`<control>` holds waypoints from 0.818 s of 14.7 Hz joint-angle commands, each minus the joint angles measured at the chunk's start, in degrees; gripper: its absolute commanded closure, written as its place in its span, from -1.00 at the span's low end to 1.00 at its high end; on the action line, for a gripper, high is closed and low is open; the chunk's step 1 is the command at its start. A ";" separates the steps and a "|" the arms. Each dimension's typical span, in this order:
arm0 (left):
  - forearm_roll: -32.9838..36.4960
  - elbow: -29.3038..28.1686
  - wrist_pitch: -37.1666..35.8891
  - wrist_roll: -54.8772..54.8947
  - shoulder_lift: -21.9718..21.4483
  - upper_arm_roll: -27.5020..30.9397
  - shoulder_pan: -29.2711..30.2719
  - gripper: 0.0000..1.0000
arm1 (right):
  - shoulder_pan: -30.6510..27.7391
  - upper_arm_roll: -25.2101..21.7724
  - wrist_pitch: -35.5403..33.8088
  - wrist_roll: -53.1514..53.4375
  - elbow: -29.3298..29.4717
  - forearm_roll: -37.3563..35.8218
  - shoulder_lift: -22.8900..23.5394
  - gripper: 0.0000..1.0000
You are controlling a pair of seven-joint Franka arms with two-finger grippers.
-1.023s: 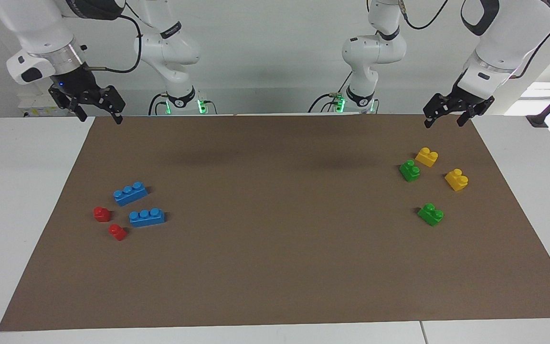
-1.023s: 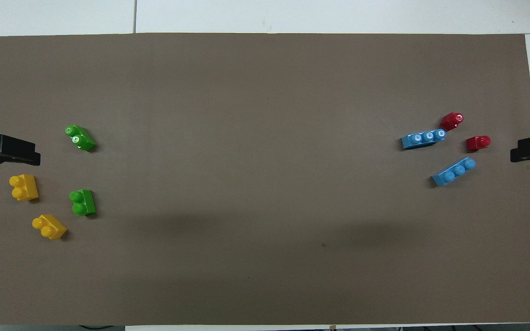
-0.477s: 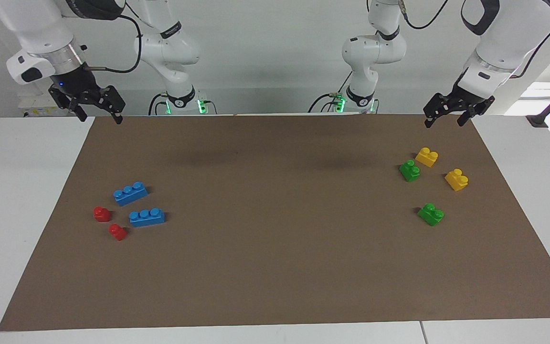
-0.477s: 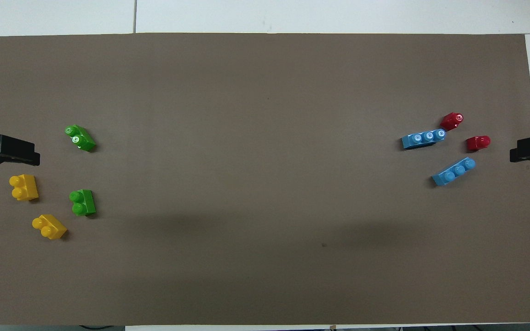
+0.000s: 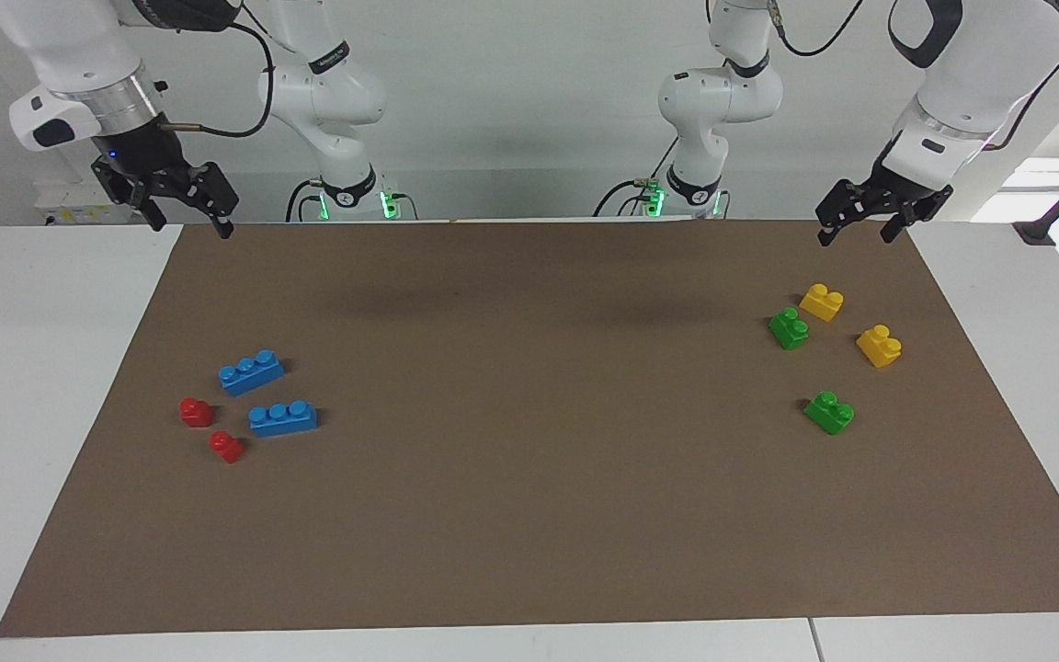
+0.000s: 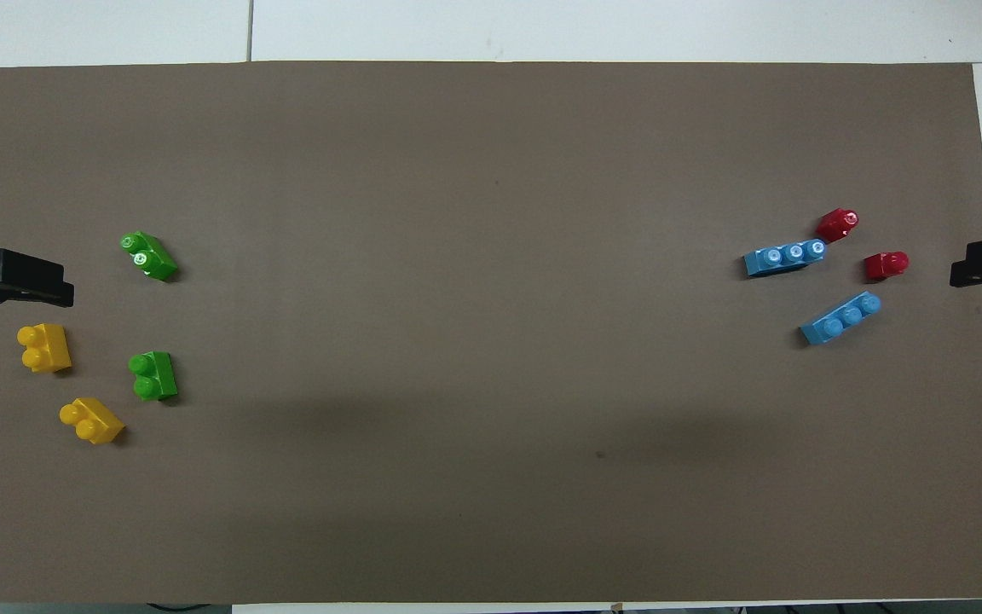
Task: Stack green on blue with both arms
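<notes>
Two green bricks point(image 5: 789, 327) point(image 5: 829, 412) lie on the brown mat toward the left arm's end; they also show in the overhead view point(image 6: 153, 376) point(image 6: 147, 255). Two blue bricks point(image 5: 251, 371) point(image 5: 282, 417) lie toward the right arm's end, and show in the overhead view too point(image 6: 840, 317) point(image 6: 785, 257). My left gripper point(image 5: 854, 237) is open and empty, raised over the mat's edge at its own end point(image 6: 26, 281). My right gripper point(image 5: 194, 225) is open and empty, raised over the mat's edge at its own end point(image 6: 981, 260).
Two yellow bricks point(image 5: 821, 302) point(image 5: 879, 346) lie beside the green ones. Two small red bricks point(image 5: 196, 411) point(image 5: 226, 447) lie beside the blue ones. The brown mat point(image 5: 529, 515) covers most of the white table.
My right gripper has risen slightly and shifted a little; my left gripper has barely moved. No brick has moved.
</notes>
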 commanded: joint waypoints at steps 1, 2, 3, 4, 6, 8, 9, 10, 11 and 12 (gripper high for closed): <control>0.67 -4.54 3.70 -5.70 -2.53 0.12 -0.04 -1.00 | -0.53 0.23 1.43 7.59 -0.64 0.59 0.83 -0.98; 0.58 -5.86 5.28 -8.77 -3.14 0.12 -0.04 -1.00 | -0.45 0.15 1.43 12.32 -0.64 1.03 1.44 -0.98; 0.66 -7.61 6.86 -11.06 -3.76 0.12 -0.04 -1.00 | -0.44 0.14 1.52 17.07 -0.55 1.99 2.23 -0.98; 0.58 -8.76 8.44 -12.65 -4.02 0.12 -0.04 -1.00 | -0.71 0.14 1.52 21.46 -0.55 3.65 3.02 -0.97; 0.58 -9.47 9.60 -15.29 -3.59 0.12 -0.04 -1.00 | -1.06 0.14 1.61 29.47 -0.55 6.56 4.87 -0.94; 0.58 -10.78 12.05 -19.33 -3.15 0.12 0.31 -1.00 | -1.93 -0.03 2.39 35.98 -0.20 10.51 6.89 -0.92; 0.49 -11.92 13.98 -21.26 -3.15 0.12 0.49 -1.00 | -2.98 -0.03 2.66 37.92 -0.11 12.01 7.94 -0.92; 0.40 -12.55 14.95 -23.54 -2.80 0.12 1.10 -1.00 | -3.60 -0.03 3.01 38.99 0.06 13.59 9.43 -0.92; 0.32 -12.64 15.57 -25.65 -1.93 0.12 1.45 -1.00 | -4.13 -0.03 3.97 39.35 0.24 14.56 11.01 -0.90; 0.14 -12.64 16.28 -26.02 -1.40 0.12 1.63 -1.00 | -4.57 -0.03 4.24 39.61 0.85 14.66 12.68 -0.89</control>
